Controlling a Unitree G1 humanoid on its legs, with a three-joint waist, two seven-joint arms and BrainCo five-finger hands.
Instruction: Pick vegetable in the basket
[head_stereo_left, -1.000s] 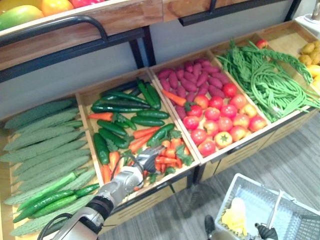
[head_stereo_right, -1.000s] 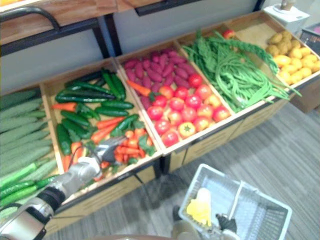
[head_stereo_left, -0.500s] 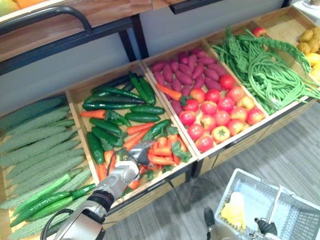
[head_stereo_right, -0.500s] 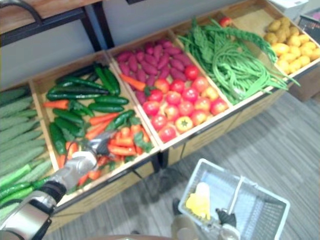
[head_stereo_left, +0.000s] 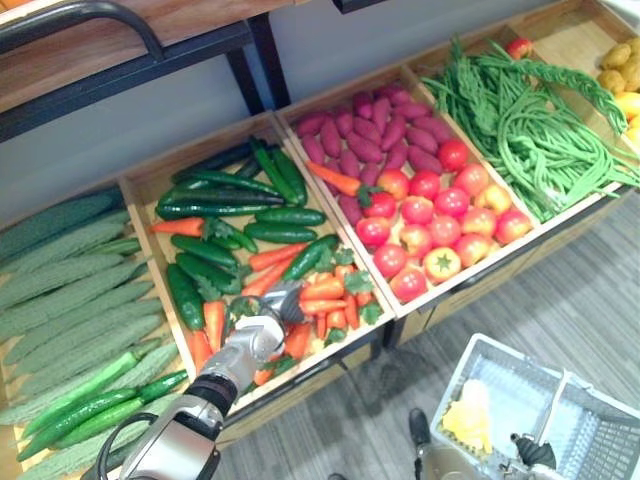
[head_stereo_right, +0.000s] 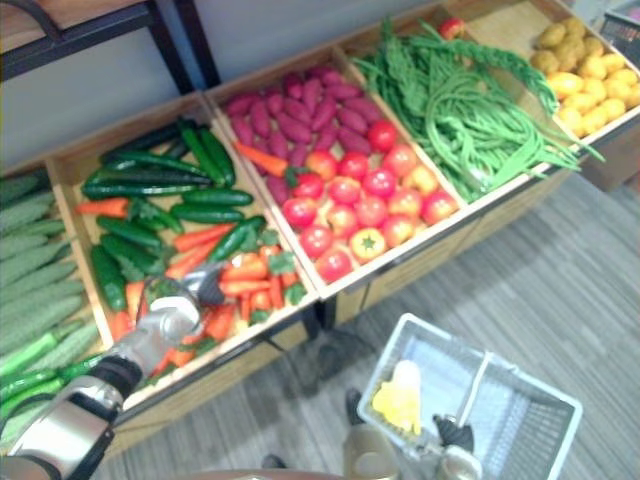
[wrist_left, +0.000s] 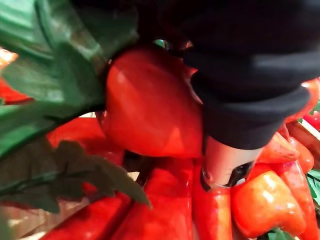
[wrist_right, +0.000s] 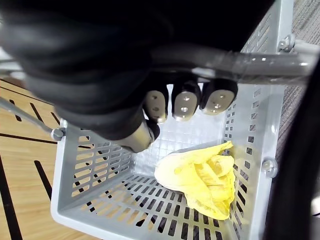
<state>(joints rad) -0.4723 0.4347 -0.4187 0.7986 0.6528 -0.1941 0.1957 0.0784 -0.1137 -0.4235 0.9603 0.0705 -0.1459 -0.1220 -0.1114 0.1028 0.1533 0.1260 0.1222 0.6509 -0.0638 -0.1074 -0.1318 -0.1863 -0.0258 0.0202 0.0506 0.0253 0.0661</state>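
My left hand (head_stereo_left: 255, 345) reaches into the front of the wooden bin of carrots and red peppers (head_stereo_left: 320, 300). Its fingers curl down into the pile. In the left wrist view a red pepper (wrist_left: 150, 100) sits tight against the hand, with the thumb (wrist_left: 222, 165) beside it and green leaves around it. The grey plastic basket (head_stereo_left: 470, 352) hangs at the lower right over the floor. My right hand (wrist_right: 185, 102) is shut on its handle (wrist_right: 250, 62). A yellow leafy vegetable (wrist_right: 200, 175) lies in the basket.
Along the sloping stand lie pale green gourds (head_stereo_left: 70, 290), dark cucumbers (head_stereo_left: 220, 205), purple sweet potatoes (head_stereo_left: 370, 135), tomatoes (head_stereo_left: 430, 215), long green beans (head_stereo_left: 530, 130) and potatoes (head_stereo_left: 620, 65). A black rail (head_stereo_left: 90, 15) and a wooden shelf run above. Grey floor lies in front.
The view has shifted down. My left hand's fingers have curled in among the red peppers and carrots. The right hand still holds the basket handle.
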